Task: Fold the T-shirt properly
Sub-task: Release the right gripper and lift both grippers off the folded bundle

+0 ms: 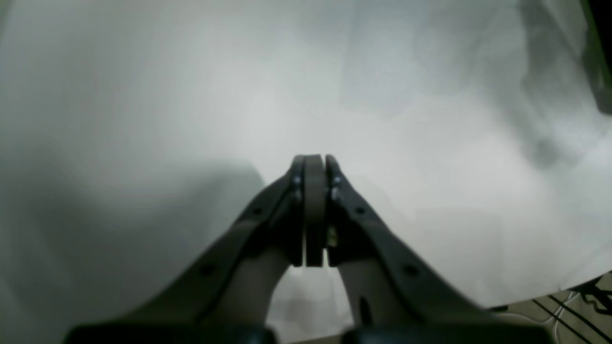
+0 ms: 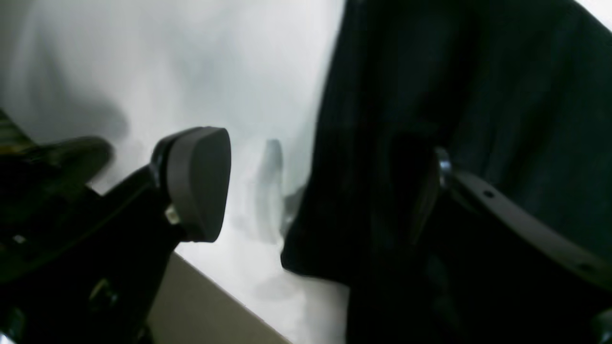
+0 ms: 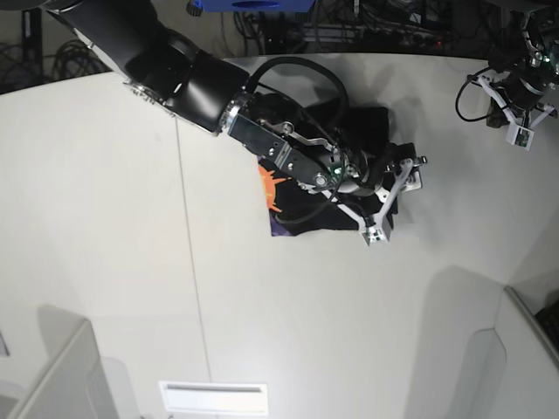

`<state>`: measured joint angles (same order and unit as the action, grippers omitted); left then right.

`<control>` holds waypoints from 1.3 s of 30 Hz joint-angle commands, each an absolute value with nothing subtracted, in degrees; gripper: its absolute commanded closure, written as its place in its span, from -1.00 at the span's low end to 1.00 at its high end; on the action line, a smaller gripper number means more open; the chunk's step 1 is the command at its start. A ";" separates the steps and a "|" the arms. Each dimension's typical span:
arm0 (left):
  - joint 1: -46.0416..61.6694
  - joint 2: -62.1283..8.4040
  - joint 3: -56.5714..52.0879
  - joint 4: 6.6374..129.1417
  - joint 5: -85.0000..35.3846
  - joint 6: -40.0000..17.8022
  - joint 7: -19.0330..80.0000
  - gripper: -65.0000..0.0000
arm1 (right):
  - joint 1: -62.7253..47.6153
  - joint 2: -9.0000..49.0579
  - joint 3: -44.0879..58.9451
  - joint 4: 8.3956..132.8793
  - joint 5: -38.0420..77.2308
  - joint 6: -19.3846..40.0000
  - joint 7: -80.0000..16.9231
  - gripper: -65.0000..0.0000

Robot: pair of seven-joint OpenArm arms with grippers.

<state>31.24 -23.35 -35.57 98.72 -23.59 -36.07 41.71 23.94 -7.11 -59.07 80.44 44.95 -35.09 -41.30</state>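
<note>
Shirt: the T-shirt (image 3: 336, 179) lies bunched into a compact black packet mid-desk, orange and purple print showing at its left edge.
Desk: white desk (image 3: 105, 262), bare around the packet.
Right claw: my right claw (image 3: 397, 188) spread wide at the packet's right edge, gripping nothing; one pad (image 2: 198, 184) over bare desk, the other over cloth, likely placed to pinch the edge.
Left claw: my left claw (image 1: 313, 165) pressed together, empty, parked at the far corner, probably to stay clear.

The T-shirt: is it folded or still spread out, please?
Folded, at least partly: the T-shirt is a compact dark bundle under the right arm, with only a strip of print showing at its edge.
</note>
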 commanded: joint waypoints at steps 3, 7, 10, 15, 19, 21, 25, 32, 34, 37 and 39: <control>31.96 -24.40 -36.18 99.74 -24.22 -36.09 40.92 1.00 | 25.71 -8.13 -58.77 81.98 45.32 -33.98 -39.25 -0.46; 31.96 -24.40 -36.18 99.56 -24.31 -36.09 40.92 1.00 | 25.45 -7.96 -58.77 87.43 45.41 -28.70 -39.34 -0.46; 31.96 -24.40 -36.18 99.82 -24.31 -36.09 40.92 1.00 | 25.54 -7.43 -58.24 90.86 45.05 -28.70 -42.86 -0.46; 32.75 -21.32 -39.08 100.97 -24.48 -38.11 40.92 1.00 | 24.22 -1.01 -55.87 95.52 45.05 -31.96 -46.46 -0.45; 32.48 -16.13 -43.47 105.10 -24.48 -40.00 40.92 1.00 | 21.05 4.79 -52.26 99.74 45.05 -33.63 -46.29 -0.36; 32.22 -13.41 -44.79 107.30 -24.48 -40.00 40.92 1.00 | 18.51 7.43 -48.84 101.58 45.05 -33.63 -45.05 -0.01; 29.14 -9.01 -45.05 109.05 -26.42 -40.00 41.01 1.00 | 12.88 12.88 -40.92 105.71 45.05 -30.90 -43.21 1.00; 25.27 -7.87 -44.09 107.74 -41.89 -40.00 46.81 -0.30 | 1.63 16.84 -27.47 110.11 45.05 -25.89 -43.21 1.00; 23.60 -7.78 -43.03 107.47 -43.12 -40.00 50.07 -0.77 | -0.04 18.07 -26.07 110.20 45.05 -24.84 -43.21 1.00; 21.32 -5.85 -40.66 107.21 -43.12 -40.00 52.44 -1.00 | -1.98 18.68 -24.66 110.20 45.05 -23.43 -43.21 1.00; 20.26 -4.35 -39.69 107.12 -43.30 -40.00 52.79 -1.00 | -2.77 18.77 -24.22 110.20 45.05 -23.34 -43.21 1.00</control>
